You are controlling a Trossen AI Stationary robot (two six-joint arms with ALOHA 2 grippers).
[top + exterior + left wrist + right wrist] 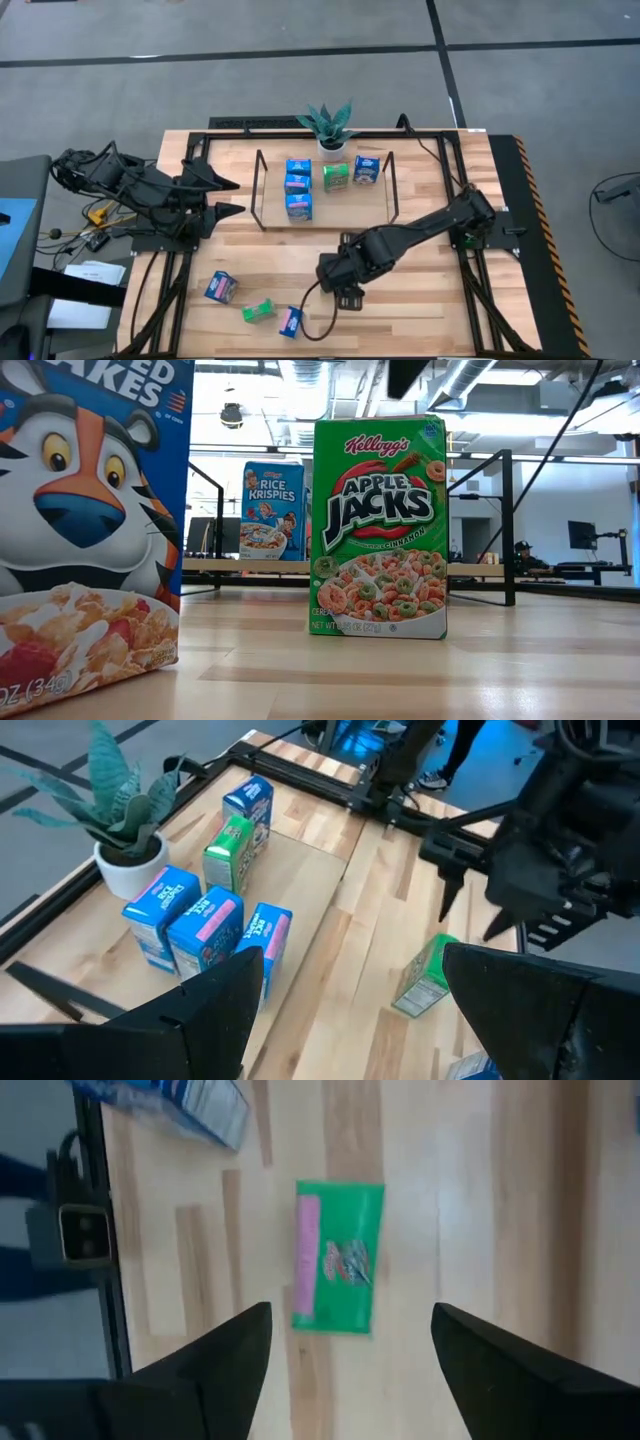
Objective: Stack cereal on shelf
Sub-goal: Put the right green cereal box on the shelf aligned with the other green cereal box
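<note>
1. In the low view, the big blue Frosted Flakes cereal box (85, 520) is cut off by the picture's left edge and top.
2. In the right wrist view, a blue cardboard box (175, 1105) is cropped at the top and blurred.
3. The print on the upright green cardboard box (338, 1257) there is too blurred to read.
4. From overhead, the right gripper's fingers stand apart.

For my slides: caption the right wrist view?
Right gripper, jaws open, hovers over a green cereal box standing upright on the tabletop.
</note>
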